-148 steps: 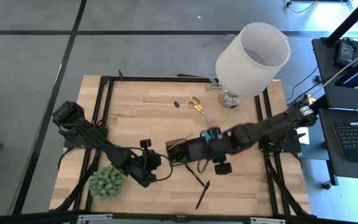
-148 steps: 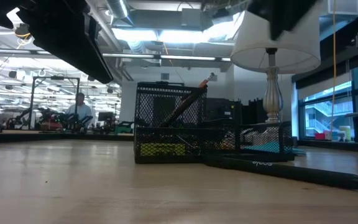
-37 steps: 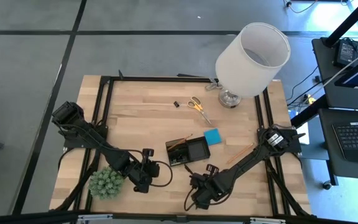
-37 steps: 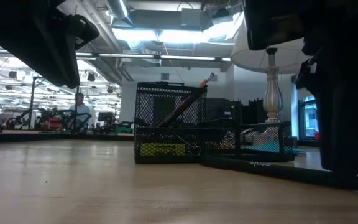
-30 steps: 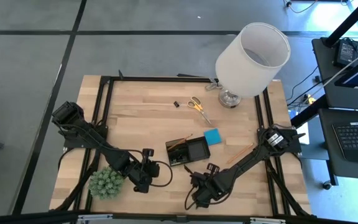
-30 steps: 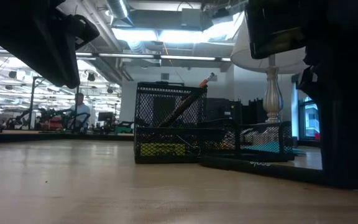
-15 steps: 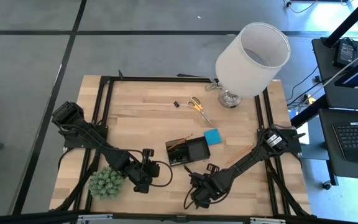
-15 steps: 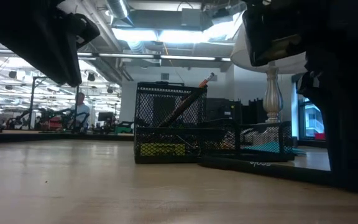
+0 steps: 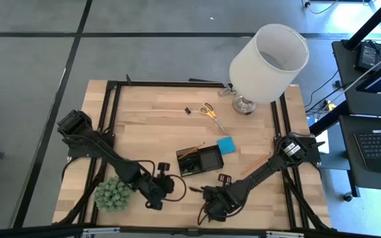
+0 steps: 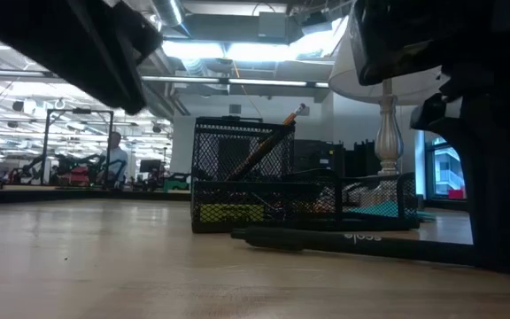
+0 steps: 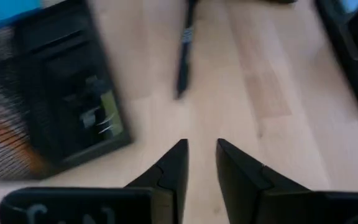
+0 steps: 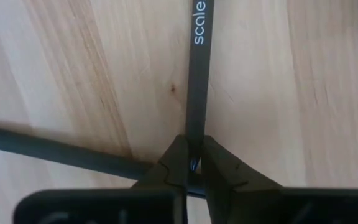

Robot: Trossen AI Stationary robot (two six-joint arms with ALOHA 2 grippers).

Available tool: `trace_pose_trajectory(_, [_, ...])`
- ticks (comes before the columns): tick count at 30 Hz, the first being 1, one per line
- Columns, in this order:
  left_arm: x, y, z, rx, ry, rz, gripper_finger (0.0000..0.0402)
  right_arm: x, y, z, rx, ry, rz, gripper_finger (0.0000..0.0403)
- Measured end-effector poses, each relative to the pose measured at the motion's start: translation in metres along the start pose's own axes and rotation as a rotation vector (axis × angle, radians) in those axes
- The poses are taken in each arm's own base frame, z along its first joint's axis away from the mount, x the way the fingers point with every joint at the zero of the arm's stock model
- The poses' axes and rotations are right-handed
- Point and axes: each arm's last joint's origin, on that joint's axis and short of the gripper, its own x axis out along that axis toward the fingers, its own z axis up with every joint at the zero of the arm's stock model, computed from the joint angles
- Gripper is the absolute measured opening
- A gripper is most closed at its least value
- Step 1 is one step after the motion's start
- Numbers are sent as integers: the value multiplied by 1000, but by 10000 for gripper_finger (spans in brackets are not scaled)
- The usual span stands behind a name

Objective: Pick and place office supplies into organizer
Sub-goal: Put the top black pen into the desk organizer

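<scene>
From above, the white lamp point(image 9: 268, 56) and green plant ball point(image 9: 114, 194) flank the tabletop point(image 9: 151, 125) and the mesh organizer point(image 9: 200, 160); at table height, a pencil point(image 10: 277, 137) leans inside it; the left gripper point(image 11: 200, 158) hangs parted and empty; the right gripper point(image 12: 192, 155) pinches a black pen point(image 12: 197, 74) lying over another.

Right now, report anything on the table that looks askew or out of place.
An orange pencil leans diagonally out of the organizer, its end poking above the mesh wall. The right gripper pinches one black pen that lies crossed over a second pen. Nothing looks spilled or damaged.
</scene>
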Motion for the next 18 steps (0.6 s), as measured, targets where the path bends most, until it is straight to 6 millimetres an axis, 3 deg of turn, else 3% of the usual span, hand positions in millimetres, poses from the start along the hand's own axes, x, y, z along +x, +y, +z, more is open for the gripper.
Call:
trace_pose_trajectory(9, [44,-13,-17,63,45,-3,75,1,1,2,-32,-29,5,27])
trace_pose_trajectory(18, [56,-15,-24,50,61,11,75,1,1,3,-43,-71,-13,27])
